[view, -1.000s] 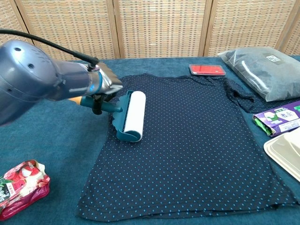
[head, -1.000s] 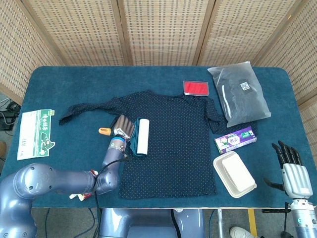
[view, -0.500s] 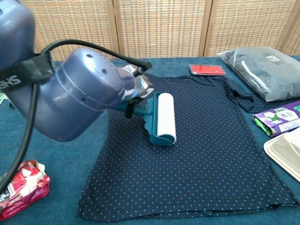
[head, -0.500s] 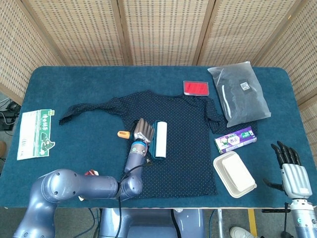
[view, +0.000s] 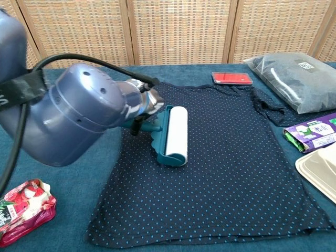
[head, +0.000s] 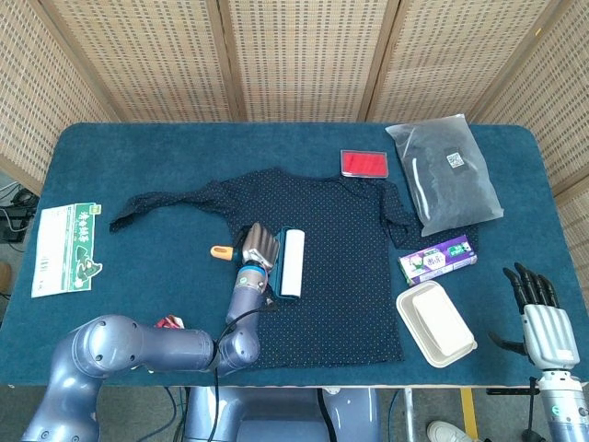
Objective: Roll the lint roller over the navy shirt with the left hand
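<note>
Table [head: 166,147] – dark teal cloth top, wicker screens behind it. Directly on it:

- navy shirt [head: 331,276] spread flat mid-table, one sleeve stretched out toward the left
- red flat case [head: 364,164] just beyond the collar
- big grey plastic bag [head: 444,173] at far right, with a small label near its far end
- purple box [head: 438,259] near the shirt's right edge, white clamshell container [head: 435,323] just in front of it
- green-and-white carton [head: 67,249] on the left edge
- red snack packet [view: 23,210] at front left (mostly hidden in head view)
</note>
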Robot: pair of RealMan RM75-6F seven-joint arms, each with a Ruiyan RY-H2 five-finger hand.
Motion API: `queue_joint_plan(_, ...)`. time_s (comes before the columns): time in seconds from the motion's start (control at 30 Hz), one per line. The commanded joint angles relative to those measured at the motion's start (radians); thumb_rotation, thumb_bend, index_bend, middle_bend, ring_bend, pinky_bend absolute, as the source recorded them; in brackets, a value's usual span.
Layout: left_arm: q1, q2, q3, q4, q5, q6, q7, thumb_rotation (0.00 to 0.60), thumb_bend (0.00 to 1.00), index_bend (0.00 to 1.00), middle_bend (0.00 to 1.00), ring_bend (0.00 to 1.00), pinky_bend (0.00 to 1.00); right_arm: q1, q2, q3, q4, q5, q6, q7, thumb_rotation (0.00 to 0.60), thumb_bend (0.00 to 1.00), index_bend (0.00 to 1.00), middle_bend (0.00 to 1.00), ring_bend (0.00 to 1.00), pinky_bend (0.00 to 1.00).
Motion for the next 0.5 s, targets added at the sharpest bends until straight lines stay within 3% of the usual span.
queue_joint_plan(0.03,0.039,0.046,0.032,-0.047,0.026,0.018,-0.015,0.6,0.65,0.89,0.9,0.74,0.68,0.001,-0.003,-0.004,-0.001,-0.004,-0.001,-0.009,0.6,0.13,0.0,0.0,0.0,0.0)
queue_joint_plan(0.3,0.124,0.171,0.102,-0.169,0.095,0.043,-0.068,0.6,0.65,0.89,0.9,0.74,0.68,0.003,-0.014,-0.014,-0.007,-0.016,-0.003,-0.039,0.6,0.13,0.0,0.0,0.0,0.0)
queue_joint_plan(0.5,0.157,0.22,0.117,-0.213,0.13,0.039,-0.105,0.6,0.65,0.89,0.9,0.74,0.68,0.004,-0.018,-0.018,-0.014,-0.02,-0.004,-0.053,0.6,0.13,0.0,0.0,0.0,0.0)
